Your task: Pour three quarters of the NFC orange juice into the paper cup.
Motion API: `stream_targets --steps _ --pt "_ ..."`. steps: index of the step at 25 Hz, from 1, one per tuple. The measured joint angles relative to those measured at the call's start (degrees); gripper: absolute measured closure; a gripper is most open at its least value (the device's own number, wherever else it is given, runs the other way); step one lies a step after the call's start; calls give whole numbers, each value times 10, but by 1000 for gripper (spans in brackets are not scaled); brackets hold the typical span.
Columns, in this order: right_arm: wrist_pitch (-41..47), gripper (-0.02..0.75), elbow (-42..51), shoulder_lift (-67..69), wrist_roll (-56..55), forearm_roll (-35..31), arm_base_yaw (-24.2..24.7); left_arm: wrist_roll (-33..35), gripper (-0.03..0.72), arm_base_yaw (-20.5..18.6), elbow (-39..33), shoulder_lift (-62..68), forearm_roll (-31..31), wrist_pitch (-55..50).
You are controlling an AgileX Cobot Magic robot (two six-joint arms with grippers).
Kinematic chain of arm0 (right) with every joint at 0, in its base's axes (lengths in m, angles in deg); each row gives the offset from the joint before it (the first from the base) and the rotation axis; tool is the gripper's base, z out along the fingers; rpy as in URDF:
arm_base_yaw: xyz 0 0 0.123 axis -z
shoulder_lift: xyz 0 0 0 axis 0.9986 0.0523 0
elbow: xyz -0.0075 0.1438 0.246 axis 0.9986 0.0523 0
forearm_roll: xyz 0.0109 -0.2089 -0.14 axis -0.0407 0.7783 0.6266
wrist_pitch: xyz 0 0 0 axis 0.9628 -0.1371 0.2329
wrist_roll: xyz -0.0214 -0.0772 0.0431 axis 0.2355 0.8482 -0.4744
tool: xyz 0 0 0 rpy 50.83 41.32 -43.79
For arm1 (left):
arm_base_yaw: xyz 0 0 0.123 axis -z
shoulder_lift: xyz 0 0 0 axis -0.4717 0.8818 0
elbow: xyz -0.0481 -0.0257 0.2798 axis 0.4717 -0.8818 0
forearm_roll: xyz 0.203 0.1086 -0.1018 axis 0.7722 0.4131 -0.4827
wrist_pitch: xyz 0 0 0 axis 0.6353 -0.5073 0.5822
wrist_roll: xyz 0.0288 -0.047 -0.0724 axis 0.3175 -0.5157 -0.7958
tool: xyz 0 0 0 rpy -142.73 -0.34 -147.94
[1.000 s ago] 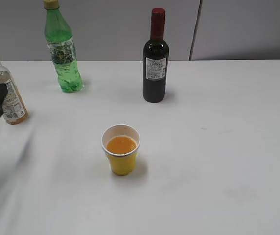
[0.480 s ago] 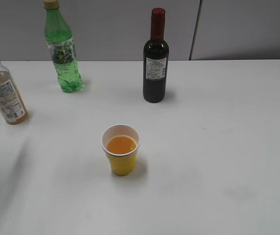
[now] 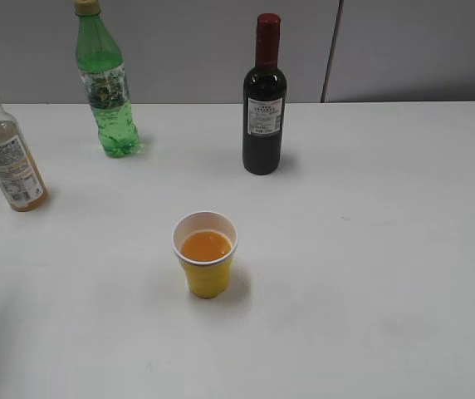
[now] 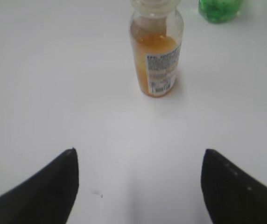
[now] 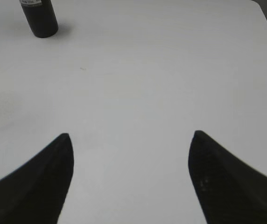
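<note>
Juice poured: bottle standing at the desk's left edge, cup holding juice in the middle.

The juice bottle (image 3: 7,151) stands uncapped on the white desk (image 3: 370,208), juice only in its lower part, well apart from the yellow paper cup (image 3: 205,253), which holds orange juice below its rim. The left gripper (image 4: 138,186) hangs spread wide and holds nothing, the bottle straight ahead of it and clear of both fingers. The right gripper (image 5: 129,179) is likewise wide apart over bare desk. A green bottle (image 3: 105,83) and a dark wine bottle (image 3: 263,100) stand further back.
</note>
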Motion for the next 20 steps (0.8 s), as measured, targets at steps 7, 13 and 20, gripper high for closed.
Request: stream_targets --steps 7,13,20 --pt "0 160 0 0 0 0 0 0 78 0 -1 -160 1 -123" --pt "0 160 0 0 0 0 0 0 85 0 -21 -277 1 -172" --pt "0 160 0 0 0 0 0 0 95 0 -81 -383 1 -220"
